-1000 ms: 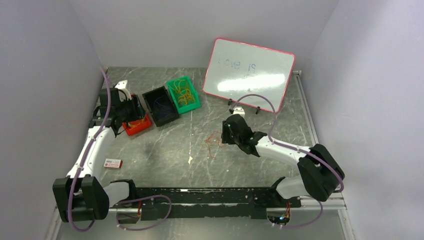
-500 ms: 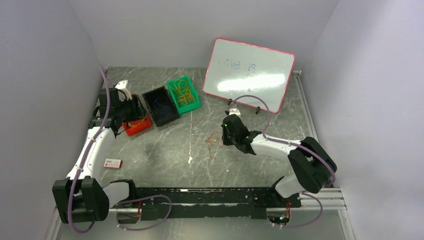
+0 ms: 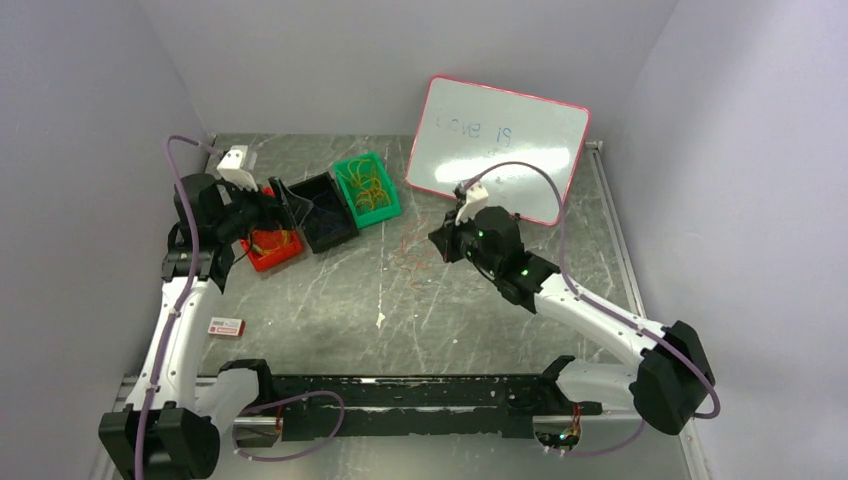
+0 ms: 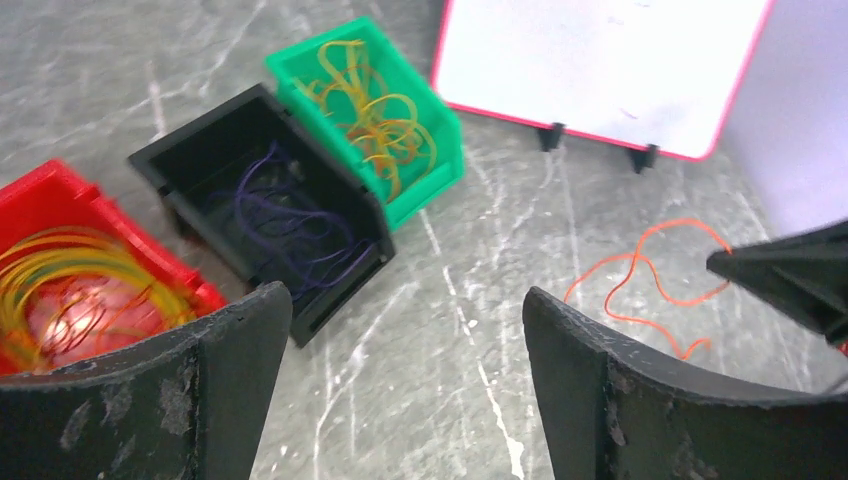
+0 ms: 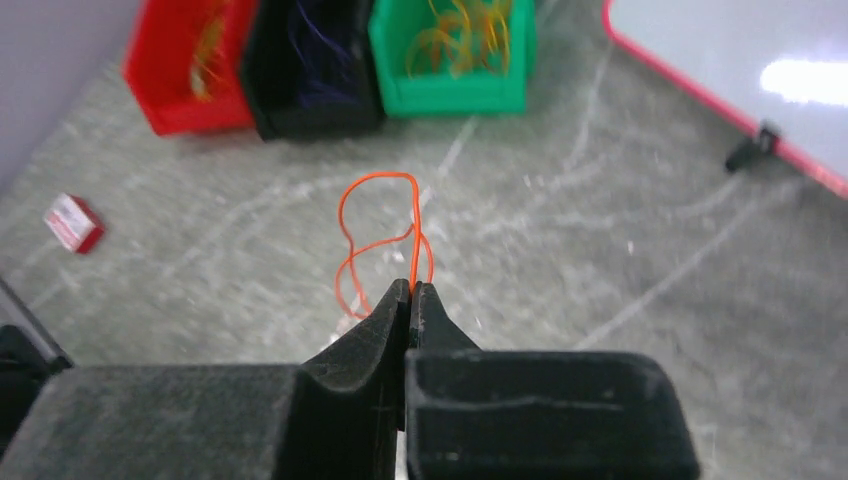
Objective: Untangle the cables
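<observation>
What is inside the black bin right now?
Thin dark blue-purple cables curl loosely on the floor of the black bin. Nothing else shows; whatever might lie beneath the strands is covered.

Lilac walls [image 3: 400,60] enclose a grey marbled table [image 3: 330,300].

A grey table [image 3: 330,300] veined with white is shown. Three open bins are set on it side by side in a slanted row at the far left: a red bin [image 3: 272,250], a black bin [image 3: 322,213] and a green bin [image 3: 366,187]. A pink-framed whiteboard [image 3: 497,148] is propped on small black feet at the far right. A small red-and-white box [image 3: 226,326] is laid near the left edge, well apart from the bins
</observation>
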Motion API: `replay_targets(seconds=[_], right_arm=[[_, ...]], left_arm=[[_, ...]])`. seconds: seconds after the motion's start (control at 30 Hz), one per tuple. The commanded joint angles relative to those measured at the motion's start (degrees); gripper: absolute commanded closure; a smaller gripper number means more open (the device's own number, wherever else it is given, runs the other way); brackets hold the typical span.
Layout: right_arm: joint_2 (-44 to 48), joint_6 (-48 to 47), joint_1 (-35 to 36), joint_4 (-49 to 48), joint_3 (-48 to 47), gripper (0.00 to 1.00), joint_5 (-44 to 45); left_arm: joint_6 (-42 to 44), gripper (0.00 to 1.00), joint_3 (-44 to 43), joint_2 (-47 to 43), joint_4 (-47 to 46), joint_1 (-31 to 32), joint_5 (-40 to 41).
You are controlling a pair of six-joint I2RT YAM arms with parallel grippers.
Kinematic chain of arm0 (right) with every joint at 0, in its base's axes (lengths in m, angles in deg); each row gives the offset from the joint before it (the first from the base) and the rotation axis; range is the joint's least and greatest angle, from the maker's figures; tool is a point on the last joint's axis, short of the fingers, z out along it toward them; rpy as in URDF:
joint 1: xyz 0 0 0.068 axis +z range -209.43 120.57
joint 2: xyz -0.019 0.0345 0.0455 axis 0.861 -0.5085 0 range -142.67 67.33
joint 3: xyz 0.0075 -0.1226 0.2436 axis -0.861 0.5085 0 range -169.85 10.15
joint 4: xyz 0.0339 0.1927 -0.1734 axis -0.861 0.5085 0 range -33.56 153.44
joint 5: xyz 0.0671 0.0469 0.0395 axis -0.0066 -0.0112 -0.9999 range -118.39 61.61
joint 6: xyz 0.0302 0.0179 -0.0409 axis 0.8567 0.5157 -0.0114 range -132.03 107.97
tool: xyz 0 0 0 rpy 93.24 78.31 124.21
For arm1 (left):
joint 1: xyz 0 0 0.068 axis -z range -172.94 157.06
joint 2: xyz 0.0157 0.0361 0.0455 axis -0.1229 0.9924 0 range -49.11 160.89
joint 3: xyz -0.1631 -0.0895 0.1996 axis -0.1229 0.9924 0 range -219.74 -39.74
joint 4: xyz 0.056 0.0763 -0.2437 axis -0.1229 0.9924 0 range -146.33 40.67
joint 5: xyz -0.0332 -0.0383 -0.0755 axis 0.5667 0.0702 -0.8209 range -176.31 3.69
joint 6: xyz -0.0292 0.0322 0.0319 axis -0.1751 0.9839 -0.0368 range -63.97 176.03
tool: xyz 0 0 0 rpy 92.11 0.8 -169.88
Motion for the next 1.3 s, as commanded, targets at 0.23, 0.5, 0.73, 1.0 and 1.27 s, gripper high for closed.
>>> replay_targets(seconds=[0.23,0.5,0.73,1.0,1.27], right_arm=[[0.63,-8.6,-0.22,5.84,-20.15,1.0,-7.87],[-1.42,-13.37,-0.23,10.83,-29.42,1.0,-15.49],[-1.77,-13.49,-0.21,8.59,-30.24,1.0,-19.81],[-2.01,-11.7,-0.2,4.75,-29.11,1.0,-23.9],[-2.48,-9.63,-0.25,1.87,-28.98,1.0,-26.52]], left_arm=[[-0.3,0.09,1.54,-1.71,-12.43,5.73,-16.29],[-0.73,0.11,1.13,0.89,-21.05,7.8,-32.41],[-13.24,0.11,4.42,0.63,-36.7,8.58,-38.43],[-17.15,0.12,4.57,1.98,-41.88,14.12,-33.68],[-13.86,0.13,3.64,4.66,-37.65,18.42,-29.0]])
